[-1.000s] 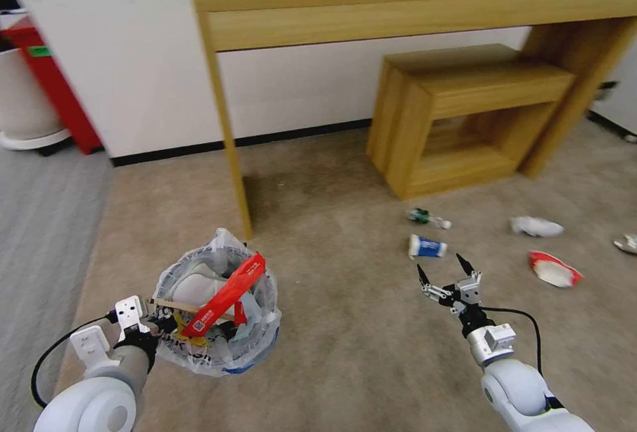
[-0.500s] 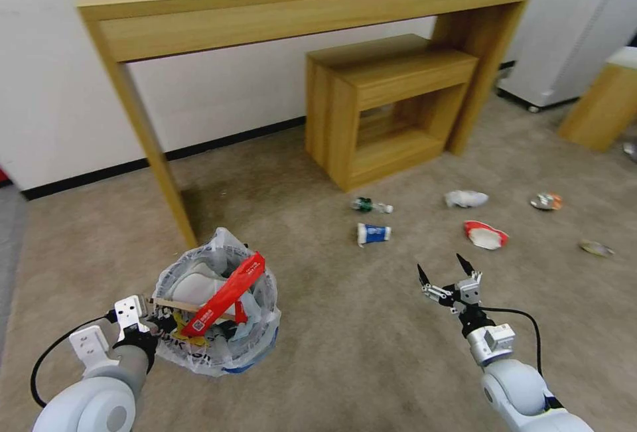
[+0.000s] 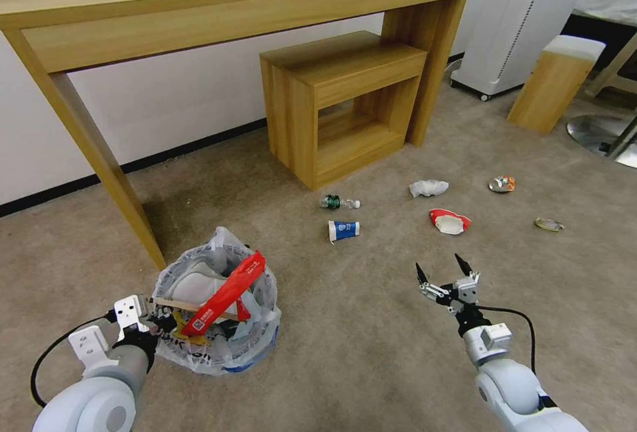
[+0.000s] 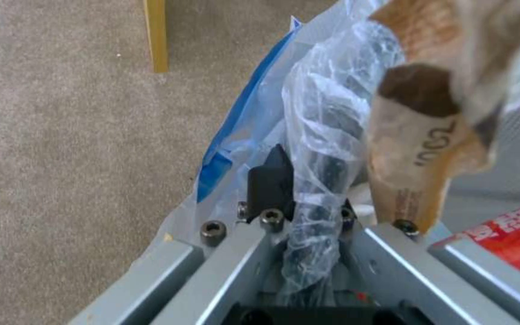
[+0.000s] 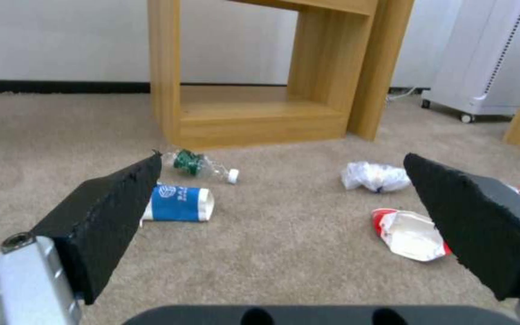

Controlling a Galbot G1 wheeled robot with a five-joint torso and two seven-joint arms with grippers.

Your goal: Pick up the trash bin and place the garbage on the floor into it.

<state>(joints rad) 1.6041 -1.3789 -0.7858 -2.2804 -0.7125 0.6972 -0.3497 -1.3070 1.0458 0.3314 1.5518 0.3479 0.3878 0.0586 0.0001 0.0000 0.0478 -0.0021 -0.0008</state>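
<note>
The trash bin is held at its bagged rim by the left gripper, whose fingers are clamped on the plastic liner. The right gripper is poised wide apart and empty above the carpet floor, well short of the blue-white cup and small bottle. Slippage of the thin liner is judged a risk; the red wrapper could be tipped out.

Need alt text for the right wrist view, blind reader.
The open right gripper hovers over the beige floor, framing litter: a blue-white cup, a tiny bottle, a white tissue and a red-white paper cup. A wooden shelf unit stands behind.
</note>
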